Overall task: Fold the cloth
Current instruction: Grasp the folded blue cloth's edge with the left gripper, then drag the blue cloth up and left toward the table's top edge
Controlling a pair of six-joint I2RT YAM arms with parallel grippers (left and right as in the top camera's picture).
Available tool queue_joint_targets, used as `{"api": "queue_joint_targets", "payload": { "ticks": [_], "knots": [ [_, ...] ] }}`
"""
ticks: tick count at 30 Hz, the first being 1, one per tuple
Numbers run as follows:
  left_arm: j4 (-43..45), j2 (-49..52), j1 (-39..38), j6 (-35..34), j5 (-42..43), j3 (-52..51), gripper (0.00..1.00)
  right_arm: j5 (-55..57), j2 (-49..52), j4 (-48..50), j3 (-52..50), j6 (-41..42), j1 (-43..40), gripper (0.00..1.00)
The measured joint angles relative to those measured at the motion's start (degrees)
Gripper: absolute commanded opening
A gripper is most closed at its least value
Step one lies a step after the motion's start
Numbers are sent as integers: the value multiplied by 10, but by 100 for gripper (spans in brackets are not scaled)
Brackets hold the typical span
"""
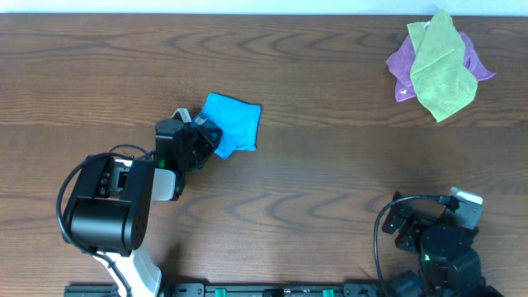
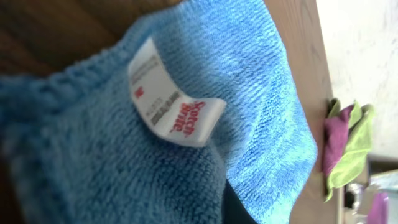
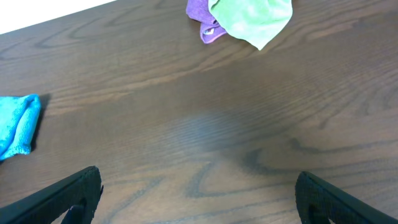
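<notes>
The sky-blue cloth (image 1: 235, 124) lies bunched and partly folded on the wooden table, left of centre. My left gripper (image 1: 202, 136) is at the cloth's left edge. In the left wrist view the cloth (image 2: 261, 93) fills the frame, very close, with its white label (image 2: 177, 106) facing up. It hides the fingers, and the gripper appears shut on it. My right gripper (image 3: 196, 193) is open and empty over bare wood at the front right (image 1: 404, 219). The cloth shows far to the left in its view (image 3: 18, 124).
A yellow-green cloth (image 1: 441, 70) lies on top of a purple cloth (image 1: 400, 70) at the back right corner, also seen in the right wrist view (image 3: 255, 18). The table's far edge meets a white wall.
</notes>
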Motion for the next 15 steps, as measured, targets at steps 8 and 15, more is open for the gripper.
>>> {"api": "queue_joint_targets", "payload": {
  "ticks": [8,15],
  "knots": [
    [19,12,0,20,31,6,6,0,0,0,0,0,0,99],
    [27,26,0,29,85,19,6,0,0,0,0,0,0,99]
  ]
}}
